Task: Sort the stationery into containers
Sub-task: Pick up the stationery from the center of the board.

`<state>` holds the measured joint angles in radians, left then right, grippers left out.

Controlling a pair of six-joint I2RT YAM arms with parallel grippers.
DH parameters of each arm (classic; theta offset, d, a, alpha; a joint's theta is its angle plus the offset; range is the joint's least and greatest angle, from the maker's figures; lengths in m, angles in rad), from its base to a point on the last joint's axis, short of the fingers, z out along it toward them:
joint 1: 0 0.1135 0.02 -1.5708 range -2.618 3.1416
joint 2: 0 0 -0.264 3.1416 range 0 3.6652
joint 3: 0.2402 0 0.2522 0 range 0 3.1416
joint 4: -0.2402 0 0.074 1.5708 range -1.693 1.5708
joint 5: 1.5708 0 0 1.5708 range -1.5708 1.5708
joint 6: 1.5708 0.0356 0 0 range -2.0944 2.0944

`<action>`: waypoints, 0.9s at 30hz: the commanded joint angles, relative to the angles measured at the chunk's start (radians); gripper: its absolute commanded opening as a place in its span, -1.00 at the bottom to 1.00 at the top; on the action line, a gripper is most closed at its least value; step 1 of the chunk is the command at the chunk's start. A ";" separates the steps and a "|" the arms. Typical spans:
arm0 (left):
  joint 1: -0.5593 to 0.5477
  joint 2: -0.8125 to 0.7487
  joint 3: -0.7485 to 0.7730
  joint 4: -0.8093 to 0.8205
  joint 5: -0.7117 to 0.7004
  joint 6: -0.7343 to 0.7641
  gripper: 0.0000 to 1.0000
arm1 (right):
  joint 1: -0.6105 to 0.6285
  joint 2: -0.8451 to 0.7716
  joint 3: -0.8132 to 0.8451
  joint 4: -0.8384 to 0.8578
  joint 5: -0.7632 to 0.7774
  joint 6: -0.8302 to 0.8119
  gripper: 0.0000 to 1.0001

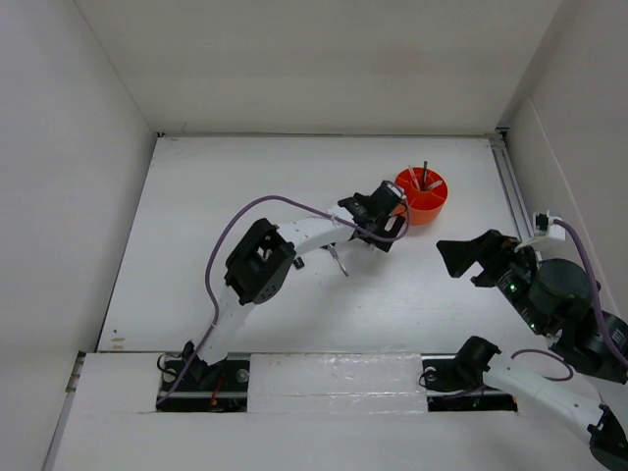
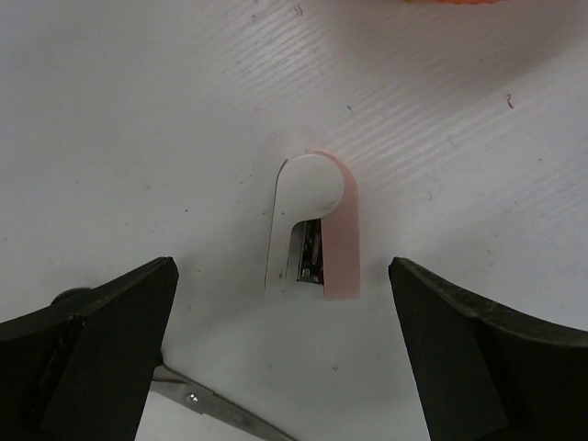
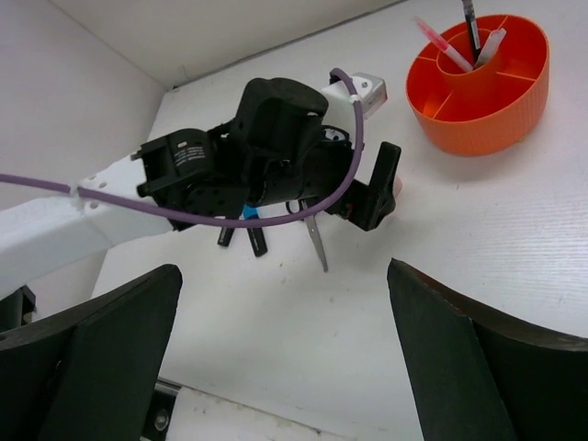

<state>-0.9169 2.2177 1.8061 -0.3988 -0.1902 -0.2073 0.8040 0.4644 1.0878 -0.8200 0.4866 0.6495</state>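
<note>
Orange and round, the desk organiser (image 1: 422,210) stands on the white table (image 1: 226,186) toward the far right. A pink pen (image 3: 435,39), a dark pen (image 3: 470,20) and a pale grey pen (image 3: 492,40) lean upright in its compartments. Just beside it, on its near left, hangs the left gripper (image 2: 283,276), fingers spread wide and holding nothing. Between those fingers, flat on the table and touched by neither, lies a small white-and-pink item (image 2: 312,188) with a metal part showing in its slot; what it is I cannot tell. The scissors (image 3: 317,241) lie on the table below the left arm (image 1: 294,235), blades pointing toward the near edge. The right gripper (image 3: 283,271) hovers off to the organiser's near right, apart from it, its fingers also wide open and empty
</note>
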 commanded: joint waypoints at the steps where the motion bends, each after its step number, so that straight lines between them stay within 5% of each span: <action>1: 0.007 0.029 0.053 -0.031 -0.009 0.034 0.97 | -0.008 -0.018 0.006 -0.013 -0.048 -0.037 1.00; 15: 0.007 0.079 0.019 -0.003 0.001 -0.004 0.39 | -0.008 -0.027 -0.003 0.015 -0.066 -0.057 1.00; 25: 0.007 0.056 -0.050 0.046 0.052 -0.014 -0.91 | -0.008 -0.018 -0.023 0.047 -0.075 -0.057 1.00; 27: 0.007 0.019 -0.103 0.071 0.073 -0.014 -1.00 | -0.008 -0.018 -0.034 0.059 -0.075 -0.057 1.00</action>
<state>-0.9146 2.2723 1.7763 -0.3199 -0.1543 -0.2180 0.8036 0.4435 1.0649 -0.8154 0.4259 0.6056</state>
